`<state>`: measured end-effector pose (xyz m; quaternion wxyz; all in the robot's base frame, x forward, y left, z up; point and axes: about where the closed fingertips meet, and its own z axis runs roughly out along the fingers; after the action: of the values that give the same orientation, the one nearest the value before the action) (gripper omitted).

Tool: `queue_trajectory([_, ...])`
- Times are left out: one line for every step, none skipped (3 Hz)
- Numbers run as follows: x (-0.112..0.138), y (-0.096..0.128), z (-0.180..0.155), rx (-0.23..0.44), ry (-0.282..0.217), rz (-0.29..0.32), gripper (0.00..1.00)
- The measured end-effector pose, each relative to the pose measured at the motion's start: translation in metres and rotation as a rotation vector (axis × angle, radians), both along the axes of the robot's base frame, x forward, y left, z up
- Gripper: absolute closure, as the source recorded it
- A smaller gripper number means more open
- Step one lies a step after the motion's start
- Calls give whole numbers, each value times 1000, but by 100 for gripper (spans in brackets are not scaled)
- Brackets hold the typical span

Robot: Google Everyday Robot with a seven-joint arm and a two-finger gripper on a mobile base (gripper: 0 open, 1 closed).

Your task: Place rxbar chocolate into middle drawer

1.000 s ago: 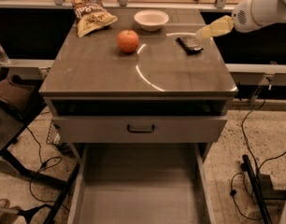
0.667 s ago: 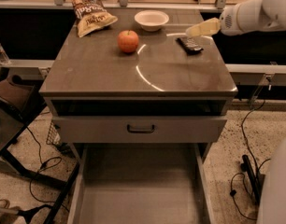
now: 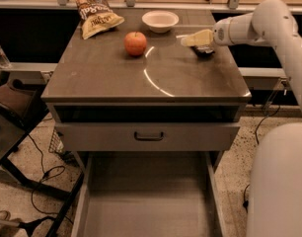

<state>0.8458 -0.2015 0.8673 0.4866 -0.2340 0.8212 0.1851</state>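
The rxbar chocolate (image 3: pixel 205 51), a small flat black bar, lies on the right rear part of the cabinet top (image 3: pixel 116 78), partly hidden by the gripper. My gripper (image 3: pixel 189 40), pale yellow, reaches in from the right on a white arm and hovers just above the bar's left end. The middle drawer (image 3: pixel 148 201) is pulled out wide at the bottom of the view, showing its plain grey floor and thin side walls, with nothing in it.
A red apple (image 3: pixel 135 43) sits mid-top, a white bowl (image 3: pixel 160 20) behind it, a tan snack bag (image 3: pixel 95 14) at the back left. A shut drawer front with a dark handle (image 3: pixel 148 136) is above the open drawer. Cables lie on the floor at left.
The gripper has moved left, from beside the bar's right end to over it. More of the white arm shows at the lower right.
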Motion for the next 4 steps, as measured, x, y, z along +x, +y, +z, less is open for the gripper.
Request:
queue_trajectory([12, 13, -12, -32, -16, 36, 0])
queue_trajectory([19, 24, -27, -81, 3, 62, 0])
queue_trajectory([18, 23, -45, -120, 31, 72, 0])
queue_trajectory([11, 14, -57, -144, 50, 69, 17])
